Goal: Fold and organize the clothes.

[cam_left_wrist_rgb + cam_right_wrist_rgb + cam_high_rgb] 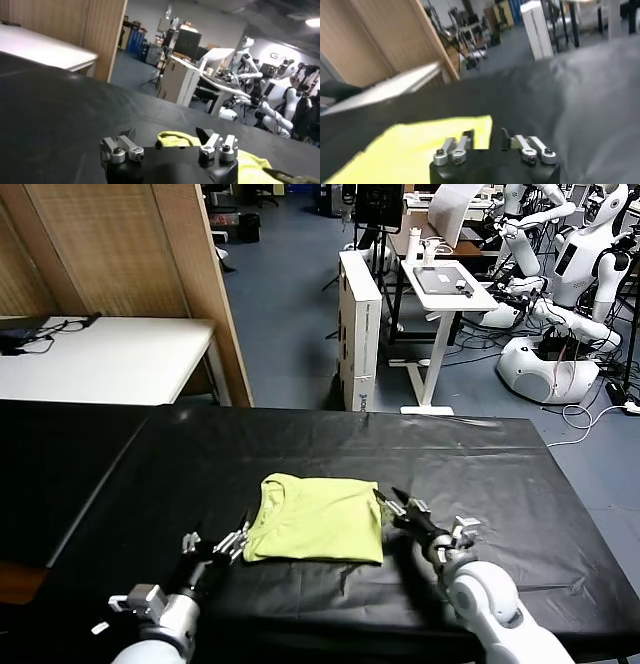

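Observation:
The clothes are one lime yellow-green T-shirt (pixel 318 519), lying folded into a flat rectangle on the black table (pixel 480 474), near its front edge. My left gripper (pixel 243 534) sits low at the shirt's left edge, open, with nothing between its fingers. From the left wrist the shirt (pixel 176 138) shows just beyond the left gripper (pixel 166 134). My right gripper (pixel 398 506) is at the shirt's right edge, open. In the right wrist view the shirt's corner (pixel 420 145) lies beside one finger of the right gripper (pixel 486 136), with no cloth pinched.
Black cloth covers the whole table, with bare stretches to the left (pixel 120 484) and right of the shirt. Beyond the far edge stand a white table (pixel 110 359), a wooden partition (pixel 200 274), a white cabinet (pixel 360 324) and other robots (pixel 560 304).

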Available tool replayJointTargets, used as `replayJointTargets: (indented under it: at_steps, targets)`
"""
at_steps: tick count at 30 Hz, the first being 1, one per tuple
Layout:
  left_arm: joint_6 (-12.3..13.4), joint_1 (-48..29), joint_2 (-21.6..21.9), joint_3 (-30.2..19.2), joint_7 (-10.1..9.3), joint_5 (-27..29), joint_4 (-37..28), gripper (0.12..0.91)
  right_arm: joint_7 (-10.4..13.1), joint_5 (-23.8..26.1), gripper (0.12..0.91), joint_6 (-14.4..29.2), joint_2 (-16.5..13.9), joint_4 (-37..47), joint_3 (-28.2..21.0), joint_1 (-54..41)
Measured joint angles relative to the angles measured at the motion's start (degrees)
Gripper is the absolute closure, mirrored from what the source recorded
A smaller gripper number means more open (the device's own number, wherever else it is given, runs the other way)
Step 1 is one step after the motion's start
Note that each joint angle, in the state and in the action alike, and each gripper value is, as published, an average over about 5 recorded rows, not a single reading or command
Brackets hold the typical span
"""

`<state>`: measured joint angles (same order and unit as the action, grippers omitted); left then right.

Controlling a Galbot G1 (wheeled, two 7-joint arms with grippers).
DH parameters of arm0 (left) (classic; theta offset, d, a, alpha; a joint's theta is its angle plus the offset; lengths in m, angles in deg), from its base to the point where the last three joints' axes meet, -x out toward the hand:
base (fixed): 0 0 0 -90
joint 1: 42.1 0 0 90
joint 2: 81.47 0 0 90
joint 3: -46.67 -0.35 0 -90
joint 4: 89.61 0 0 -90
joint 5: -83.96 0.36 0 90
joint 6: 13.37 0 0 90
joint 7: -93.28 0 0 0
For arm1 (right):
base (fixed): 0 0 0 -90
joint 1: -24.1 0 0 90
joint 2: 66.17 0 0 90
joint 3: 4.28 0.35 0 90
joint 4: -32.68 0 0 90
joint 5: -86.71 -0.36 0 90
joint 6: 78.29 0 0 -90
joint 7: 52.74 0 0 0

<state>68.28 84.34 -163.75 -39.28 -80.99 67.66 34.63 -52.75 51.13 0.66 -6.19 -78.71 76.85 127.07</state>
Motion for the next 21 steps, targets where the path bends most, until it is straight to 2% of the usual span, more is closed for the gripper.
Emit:
replayJointTargets:
  at_steps: [5, 10, 17, 21]
  targets:
    - [3.99, 8.18, -0.39, 1.0, 0.0, 5.5, 2.52, 0.123, 1.14, 7.71, 0.119, 5.52, -1.32, -6.48, 5.29, 9.49]
    - [7.14, 16.49, 0.02, 2.71, -0.15, 7.76, 4.76, 0.123, 3.2, 12.4, 0.118, 7.54, -0.32, -13.76, 11.45, 21.76]
    - [13.01, 25.83, 2.11, 5.56, 0.01, 9.8, 5.91, 0.123, 8.4, 13.56, 0.118, 9.0, 1.02, -22.39, 17.9, 37.09]
    - [14.03, 29.21, 2.73, 5.71, -0.29, 10.08, 5.84, 0.123, 10.05, 12.95, 0.118, 8.77, 1.68, -25.12, 19.05, 42.6]
